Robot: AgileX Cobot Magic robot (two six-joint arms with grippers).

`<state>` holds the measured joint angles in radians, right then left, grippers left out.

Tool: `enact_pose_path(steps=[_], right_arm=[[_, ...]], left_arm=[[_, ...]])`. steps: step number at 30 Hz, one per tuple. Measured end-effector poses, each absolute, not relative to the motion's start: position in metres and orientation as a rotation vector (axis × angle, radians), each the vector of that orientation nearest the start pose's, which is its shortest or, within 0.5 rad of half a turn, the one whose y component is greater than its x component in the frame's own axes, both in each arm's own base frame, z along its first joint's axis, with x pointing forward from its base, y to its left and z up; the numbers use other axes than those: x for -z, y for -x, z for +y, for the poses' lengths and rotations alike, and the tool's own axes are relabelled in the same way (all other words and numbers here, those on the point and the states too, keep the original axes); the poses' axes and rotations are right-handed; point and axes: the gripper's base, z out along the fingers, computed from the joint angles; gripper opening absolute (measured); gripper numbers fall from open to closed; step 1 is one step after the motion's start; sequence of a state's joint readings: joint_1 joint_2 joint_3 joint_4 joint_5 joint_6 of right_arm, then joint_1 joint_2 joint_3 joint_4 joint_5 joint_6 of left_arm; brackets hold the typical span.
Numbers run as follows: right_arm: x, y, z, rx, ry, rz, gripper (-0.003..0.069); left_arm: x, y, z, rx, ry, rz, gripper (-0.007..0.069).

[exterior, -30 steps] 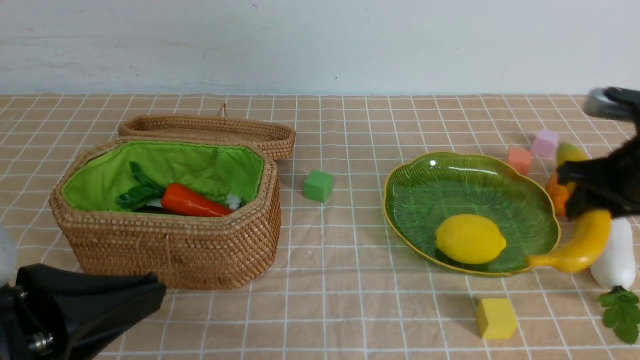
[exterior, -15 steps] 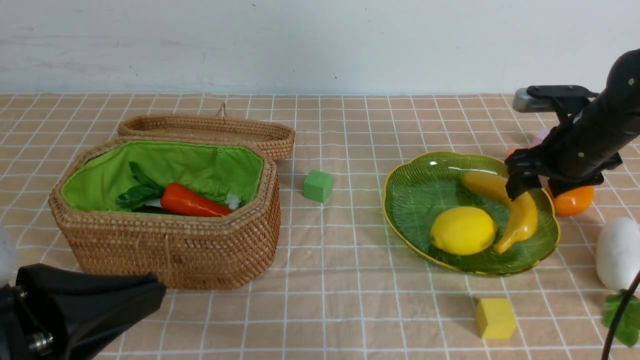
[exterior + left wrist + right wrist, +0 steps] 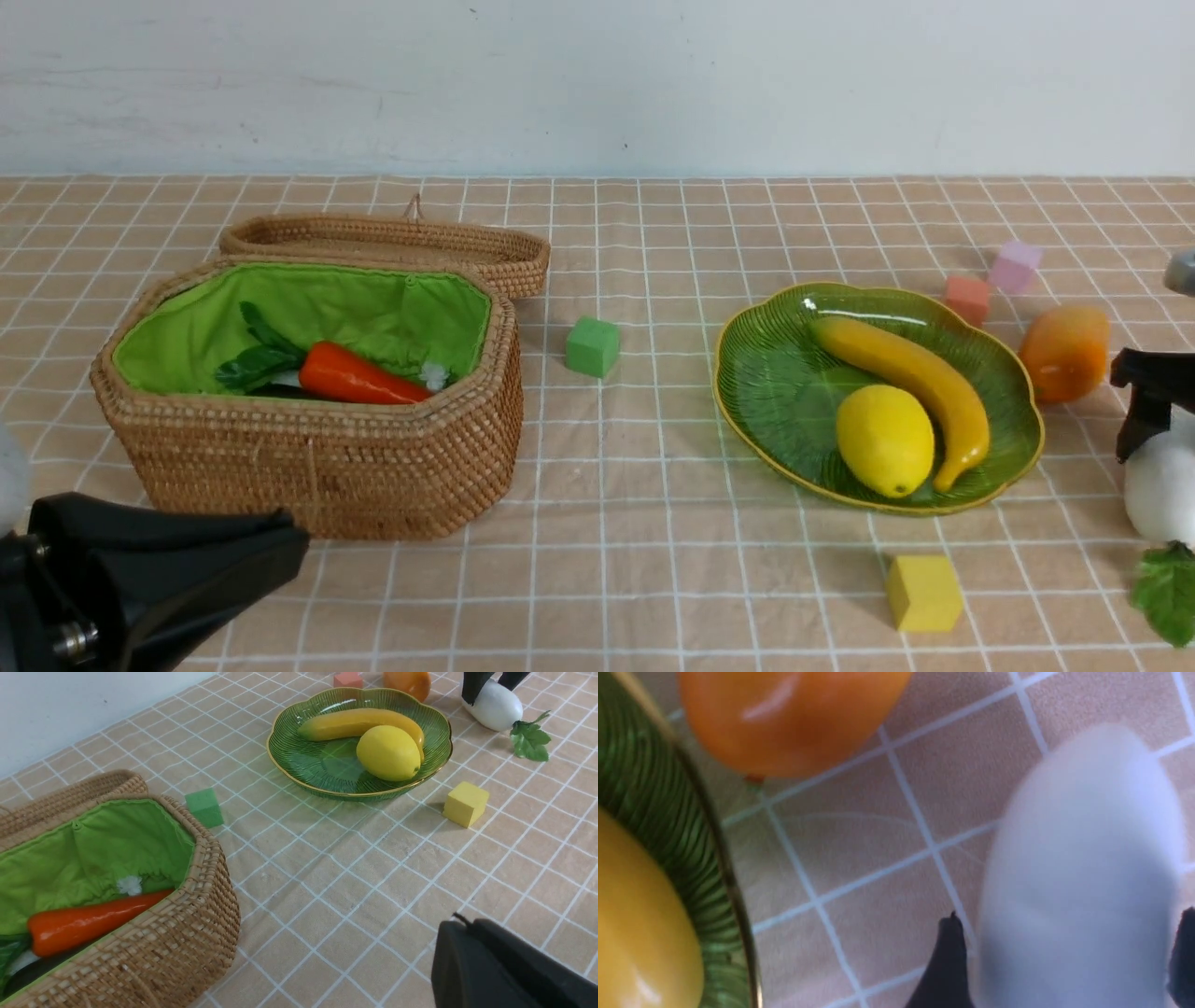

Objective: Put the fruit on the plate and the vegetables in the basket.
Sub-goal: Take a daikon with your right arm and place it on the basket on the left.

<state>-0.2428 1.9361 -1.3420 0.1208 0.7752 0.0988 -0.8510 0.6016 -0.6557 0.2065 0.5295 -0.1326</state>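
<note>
Yellow banana (image 3: 910,373) now lies on the plate (image 3: 775,373) beside the lemon (image 3: 885,439), released. We have swung our right gripper (image 3: 489,688) to the radish (image 3: 1158,485) at the table's right edge, jaws wide astride it; the mango (image 3: 1064,353) waits.

The checked tabletop (image 3: 653,523) carries the basket (image 3: 317,457), plate (image 3: 775,392), mango (image 3: 1064,353), radish (image 3: 1158,485), green cube (image 3: 593,346), yellow cube (image 3: 923,593), salmon cube (image 3: 967,299) and pink cube (image 3: 1015,266).
</note>
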Motion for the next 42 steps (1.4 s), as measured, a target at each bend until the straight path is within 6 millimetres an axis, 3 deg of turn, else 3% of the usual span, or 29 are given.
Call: enact_pose_path(steps=[4, 7, 9, 12, 13, 14, 15, 18, 19, 21, 22, 24, 26, 27, 28, 32, 35, 37, 39, 42], right_arm=[[-0.163, -0.387, -0.088, -0.115, -0.592, 2.823, 0.0568], [-0.163, -0.388, -0.087, -0.119, -0.558, 2.824, 0.0472], [-0.165, -0.386, -0.085, -0.143, -0.557, 2.835, 0.0472], [-0.183, -0.379, -0.079, -0.189, -0.559, 2.840, 0.0472], [-0.195, -0.376, -0.075, -0.203, -0.543, 2.828, 0.0472], [-0.219, -0.371, -0.063, -0.229, -0.486, 2.794, 0.0472], [-0.223, -0.371, -0.060, -0.233, -0.473, 2.788, 0.0472], [-0.294, -0.366, -0.003, -0.370, -0.178, 2.626, 0.0472], [-0.321, -0.366, 0.031, -0.447, 0.012, 2.542, 0.0472], [-0.337, -0.366, 0.058, -0.507, 0.140, 2.480, 0.0472], [-0.346, -0.363, 0.084, -0.551, 0.261, 2.440, 0.0472], [-0.378, -0.360, 0.157, -0.700, 0.556, 2.246, 0.0472], [-0.389, -0.358, 0.206, -0.762, 0.724, 2.119, 0.0472], [-0.389, -0.356, 0.209, -0.758, 0.748, 2.106, 0.0472], [-0.392, -0.359, 0.249, -0.776, 0.852, 1.998, 0.0472], [-0.379, -0.367, 0.308, -0.767, 0.962, 1.847, 0.0472], [-0.351, -0.380, 0.348, -0.725, 1.018, 1.759, 0.0472], [-0.333, -0.388, 0.363, -0.701, 1.025, 1.741, 0.0501], [-0.322, -0.393, 0.367, -0.678, 1.032, 1.739, 0.0588], [-0.321, -0.393, 0.364, -0.645, 1.078, 1.761, 0.0669]], left_arm=[[-0.338, -0.085, -0.083, 0.431, -0.790, 1.808, -0.0013], [-0.337, -0.086, -0.081, 0.429, -0.760, 1.836, -0.0013], [-0.337, -0.087, -0.079, 0.423, -0.717, 1.853, -0.0013], [-0.338, -0.089, -0.075, 0.414, -0.642, 1.864, -0.0013], [-0.339, -0.090, -0.073, 0.406, -0.617, 1.866, -0.0013], [-0.339, -0.091, -0.070, 0.383, -0.570, 1.873, -0.0013], [-0.340, -0.092, -0.069, 0.369, -0.567, 1.870, -0.0013], [-0.341, -0.096, -0.060, 0.312, -0.438, 1.884, -0.0013], [-0.341, -0.098, -0.057, 0.300, -0.369, 1.895, -0.0013], [-0.342, -0.100, -0.053, 0.276, -0.312, 1.898, -0.0013], [-0.342, -0.100, -0.052, 0.277, -0.273, 1.903, -0.0013], [-0.342, -0.102, -0.046, 0.260, -0.176, 1.907, -0.0013], [-0.343, -0.102, -0.045, 0.261, -0.143, 1.906, -0.0013], [-0.343, -0.102, -0.045, 0.261, -0.143, 1.906, -0.0013], [-0.343, -0.102, -0.045, 0.266, -0.135, 1.904, -0.0013], [-0.343, -0.103, -0.045, 0.270, -0.132, 1.901, -0.0013], [-0.344, -0.103, -0.046, 0.284, -0.140, 1.890, -0.0013], [-0.345, -0.102, -0.047, 0.292, -0.145, 1.885, -0.0013], [-0.345, -0.102, -0.048, 0.301, -0.151, 1.877, -0.0013], [-0.346, -0.102, -0.049, 0.311, -0.159, 1.867, -0.0013]])
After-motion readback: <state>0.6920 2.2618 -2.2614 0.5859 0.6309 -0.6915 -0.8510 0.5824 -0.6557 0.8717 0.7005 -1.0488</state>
